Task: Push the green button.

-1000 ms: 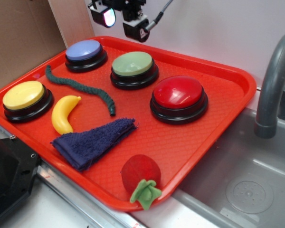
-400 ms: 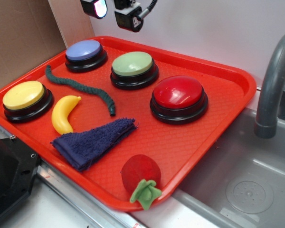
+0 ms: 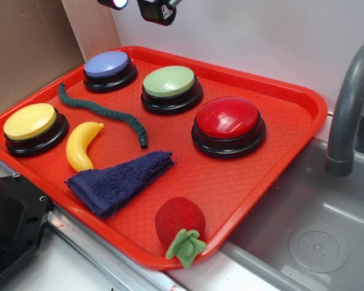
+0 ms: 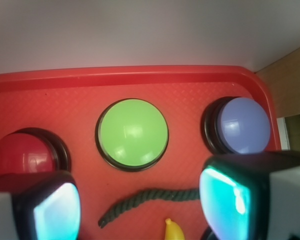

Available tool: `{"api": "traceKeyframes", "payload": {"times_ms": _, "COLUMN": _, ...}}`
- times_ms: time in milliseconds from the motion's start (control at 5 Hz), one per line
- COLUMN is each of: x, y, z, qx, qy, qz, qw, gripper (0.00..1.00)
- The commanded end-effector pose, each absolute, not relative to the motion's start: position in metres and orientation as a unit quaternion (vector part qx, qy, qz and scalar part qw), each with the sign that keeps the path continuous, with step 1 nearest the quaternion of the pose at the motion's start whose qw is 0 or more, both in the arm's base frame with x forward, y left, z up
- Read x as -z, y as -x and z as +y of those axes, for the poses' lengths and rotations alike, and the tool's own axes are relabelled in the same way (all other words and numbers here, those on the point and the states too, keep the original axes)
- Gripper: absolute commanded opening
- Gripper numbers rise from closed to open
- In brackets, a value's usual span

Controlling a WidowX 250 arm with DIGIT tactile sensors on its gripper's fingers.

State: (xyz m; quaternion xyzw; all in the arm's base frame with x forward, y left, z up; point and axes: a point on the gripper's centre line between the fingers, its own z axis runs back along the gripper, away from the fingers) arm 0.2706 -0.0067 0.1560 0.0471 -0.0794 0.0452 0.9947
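Wrist view: green button [image 4: 132,133] round, no long axis, dome facing up, between the spread pads [image 4: 230,202] of the wide, empty pincer [image 4: 140,205]. Exterior adds yellow button [image 3: 228,125].

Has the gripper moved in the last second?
Yes. The gripper has risen and drifted left, up past the tray's far rim, and is now nearly out of the exterior view's top edge.
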Motion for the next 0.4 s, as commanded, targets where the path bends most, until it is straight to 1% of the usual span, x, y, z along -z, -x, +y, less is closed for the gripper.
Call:
{"api": "traceKeyframes", "payload": {"times_ms": 0, "x": -0.1846, "y": -0.2622, "z": -0.0157, "qx": -0.035, "qy": -0.051, "qz": -0.131, "qw": 0.989, "gripper": 1.00}}
{"api": "traceKeyframes", "payload": {"times_ms": 200, "x": -0.1896, "y": -0.2593, "z": -0.0203, "qx": -0.017, "qy": -0.064, "qz": -0.148, "qw": 0.987, "gripper": 1.00}}
